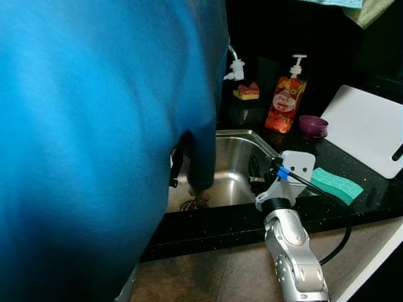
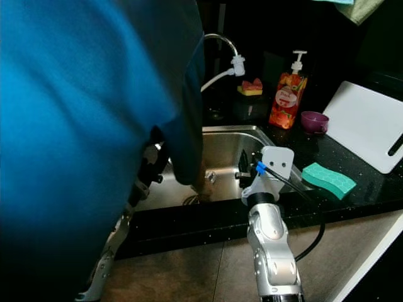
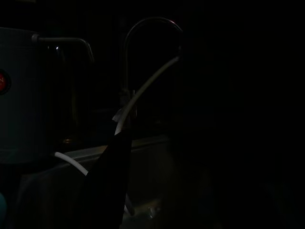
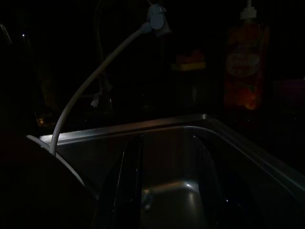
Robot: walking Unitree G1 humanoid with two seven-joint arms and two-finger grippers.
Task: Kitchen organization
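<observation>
Sink (image 2: 264, 135) work looks shared right now: a person in a blue sleeve (image 2: 94, 126) leans across the robot's left side, hand (image 2: 201, 187) down near the drain, so most of the basin is taken. The right gripper (image 2: 242, 168) hangs over the basin's right edge, its 2 black fingers (image 4: 131, 181) spread apart with nothing between them, pointing across the steel bowl, probably waiting for room. The left gripper (image 2: 151, 170) sits at the basin's left rim under the sleeve; I cannot tell how its jaws stand. On the black counter to the right lie the things likely due for tidying: a green sponge (image 2: 328, 179) just beside the sink, a purple cup (image 2: 313, 121), a red soap dispenser (image 2: 286, 94) and a white cutting board (image 2: 368, 129) leaning at the back. A white hose runs from the faucet (image 2: 234, 63) into the basin.
</observation>
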